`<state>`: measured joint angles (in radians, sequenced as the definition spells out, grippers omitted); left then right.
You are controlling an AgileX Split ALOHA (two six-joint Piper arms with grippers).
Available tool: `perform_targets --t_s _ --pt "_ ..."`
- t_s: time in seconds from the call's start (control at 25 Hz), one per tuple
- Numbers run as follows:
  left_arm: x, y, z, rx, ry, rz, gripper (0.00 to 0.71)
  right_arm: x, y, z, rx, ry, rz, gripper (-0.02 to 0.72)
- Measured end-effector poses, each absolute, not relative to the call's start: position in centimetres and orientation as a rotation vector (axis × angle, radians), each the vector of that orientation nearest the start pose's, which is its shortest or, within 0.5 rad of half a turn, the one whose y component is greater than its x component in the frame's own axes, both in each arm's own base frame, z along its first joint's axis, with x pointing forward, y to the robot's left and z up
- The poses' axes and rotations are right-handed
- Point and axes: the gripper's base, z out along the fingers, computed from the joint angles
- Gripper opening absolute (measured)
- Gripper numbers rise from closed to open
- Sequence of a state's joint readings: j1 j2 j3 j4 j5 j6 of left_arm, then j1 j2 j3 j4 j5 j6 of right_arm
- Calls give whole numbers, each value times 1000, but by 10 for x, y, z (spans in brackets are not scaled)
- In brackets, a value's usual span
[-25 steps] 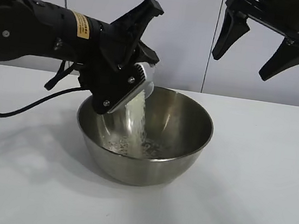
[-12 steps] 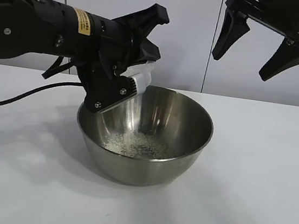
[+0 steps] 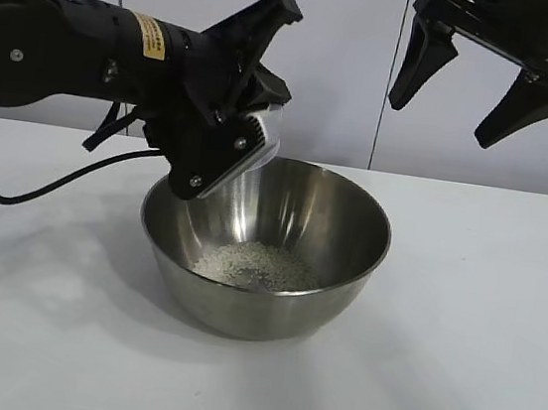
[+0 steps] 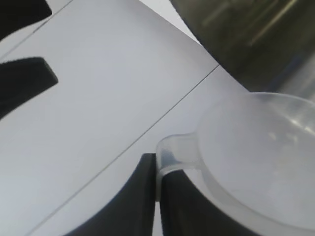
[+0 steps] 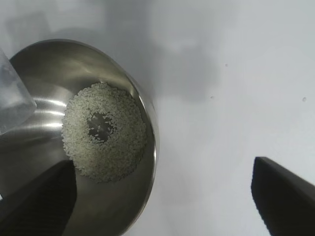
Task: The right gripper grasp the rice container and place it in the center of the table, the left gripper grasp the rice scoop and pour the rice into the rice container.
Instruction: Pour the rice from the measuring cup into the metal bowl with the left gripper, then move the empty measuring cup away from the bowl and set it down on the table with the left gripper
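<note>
Left claw (image 3: 232, 125) pinches the scoop (image 3: 262, 142) by its handle, tipped over the bowl's (image 3: 263, 254) ten o'clock rim; rice (image 3: 257, 265) heaps inside, mid-worktop (image 3: 480, 320). Hold the tilt, mouth inside the rim, until it empties. Right claw (image 3: 489, 86) hangs spread above, at one o'clock.

White surface (image 3: 480, 320), plain & flat, runs back to a pale panelled wall. Only one thing sits directly on it: rice container (image 3: 347, 264), steel bowl, upright, approx. mid-surface. A black cable (image 3: 15, 195) hangs from the left arm, above the surface.
</note>
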<state>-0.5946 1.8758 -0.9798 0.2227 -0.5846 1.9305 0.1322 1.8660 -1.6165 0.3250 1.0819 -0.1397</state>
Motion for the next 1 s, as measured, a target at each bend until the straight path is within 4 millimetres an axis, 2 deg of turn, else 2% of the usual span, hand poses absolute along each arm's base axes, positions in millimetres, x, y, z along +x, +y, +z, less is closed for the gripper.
perform_targets --t_s 0.28,0.56,0.68,0.84,0.92,1.0 --pt "332 -226 210 1394 882 611 9 393 78 281 -231 2776 436 661" --pt "327 -215 210 907 1300 215 9 393 78 281 -231 2772 435 661" --pt "316 -199 216 631 1426 25 9 394 78 281 -229 2767 434 661" --pt "301 -170 235 270 1496 -172 9 394 78 281 -228 2763 433 661" --pt "296 -150 241 163 1501 -195 9 394 78 282 -227 2759 433 661" --pt "291 -131 238 111 1520 -172 9 395 78 282 -226 2756 432 661"
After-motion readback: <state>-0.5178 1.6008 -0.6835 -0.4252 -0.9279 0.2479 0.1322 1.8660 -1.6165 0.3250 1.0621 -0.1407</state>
